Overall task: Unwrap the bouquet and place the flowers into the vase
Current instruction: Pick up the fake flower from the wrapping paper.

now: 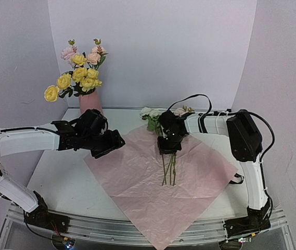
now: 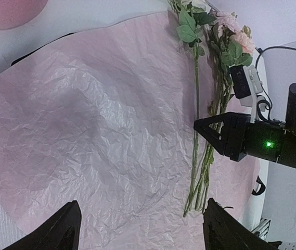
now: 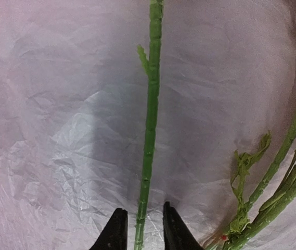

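Flowers (image 1: pixel 167 169) on pink paper (image 1: pixel 137 182), one stem (image 3: pixel 149 130) between jaws of right tool (image 3: pixel 143 209)

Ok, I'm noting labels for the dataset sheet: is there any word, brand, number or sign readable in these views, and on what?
None can be read.
The vase, the pink paper sheet and the flowers carry no print.
The white block on the right arm shows no legible marking in the left wrist view.
The green light is a lamp, not a sign.
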You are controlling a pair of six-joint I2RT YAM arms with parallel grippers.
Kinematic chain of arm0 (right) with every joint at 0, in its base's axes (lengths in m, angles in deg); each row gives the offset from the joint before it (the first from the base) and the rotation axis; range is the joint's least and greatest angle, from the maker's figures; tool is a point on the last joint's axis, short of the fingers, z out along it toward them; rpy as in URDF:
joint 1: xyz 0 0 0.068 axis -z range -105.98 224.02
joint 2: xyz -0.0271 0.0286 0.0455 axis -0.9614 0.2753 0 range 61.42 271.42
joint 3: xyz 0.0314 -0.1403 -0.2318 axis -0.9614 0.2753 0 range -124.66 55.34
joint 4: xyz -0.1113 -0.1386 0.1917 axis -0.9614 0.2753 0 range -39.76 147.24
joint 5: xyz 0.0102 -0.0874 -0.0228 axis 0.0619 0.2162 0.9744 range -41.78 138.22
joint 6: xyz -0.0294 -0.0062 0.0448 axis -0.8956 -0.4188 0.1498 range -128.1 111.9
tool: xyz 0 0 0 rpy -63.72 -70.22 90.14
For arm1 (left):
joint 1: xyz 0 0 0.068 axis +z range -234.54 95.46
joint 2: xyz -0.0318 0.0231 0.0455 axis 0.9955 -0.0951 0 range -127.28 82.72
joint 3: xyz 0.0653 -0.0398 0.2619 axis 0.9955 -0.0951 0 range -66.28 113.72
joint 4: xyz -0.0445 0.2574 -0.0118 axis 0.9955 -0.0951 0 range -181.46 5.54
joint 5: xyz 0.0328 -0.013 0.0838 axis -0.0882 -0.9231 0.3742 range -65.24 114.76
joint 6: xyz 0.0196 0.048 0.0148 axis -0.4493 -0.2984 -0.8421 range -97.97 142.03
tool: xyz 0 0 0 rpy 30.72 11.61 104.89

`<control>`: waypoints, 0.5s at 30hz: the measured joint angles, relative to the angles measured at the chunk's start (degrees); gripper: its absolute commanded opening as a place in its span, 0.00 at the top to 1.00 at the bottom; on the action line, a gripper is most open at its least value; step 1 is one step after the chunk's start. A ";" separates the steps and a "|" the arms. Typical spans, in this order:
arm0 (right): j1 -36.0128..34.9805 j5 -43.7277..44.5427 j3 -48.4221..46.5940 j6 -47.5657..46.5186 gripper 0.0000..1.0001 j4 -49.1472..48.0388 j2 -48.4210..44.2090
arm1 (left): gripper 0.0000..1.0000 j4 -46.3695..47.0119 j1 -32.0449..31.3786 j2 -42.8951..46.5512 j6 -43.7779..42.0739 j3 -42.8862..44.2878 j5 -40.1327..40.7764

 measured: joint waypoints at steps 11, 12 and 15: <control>0.00 -2.18 -0.94 0.94 0.93 1.13 1.40 | 0.18 -0.02 0.00 -0.91 -0.43 0.28 0.01; 0.00 -2.61 -0.94 1.00 0.99 1.18 1.40 | 0.18 0.00 0.00 -1.03 -0.45 0.36 0.00; 0.00 -3.72 -0.94 1.39 1.00 1.32 1.42 | 0.17 -0.02 0.00 -1.18 -0.47 0.39 -0.11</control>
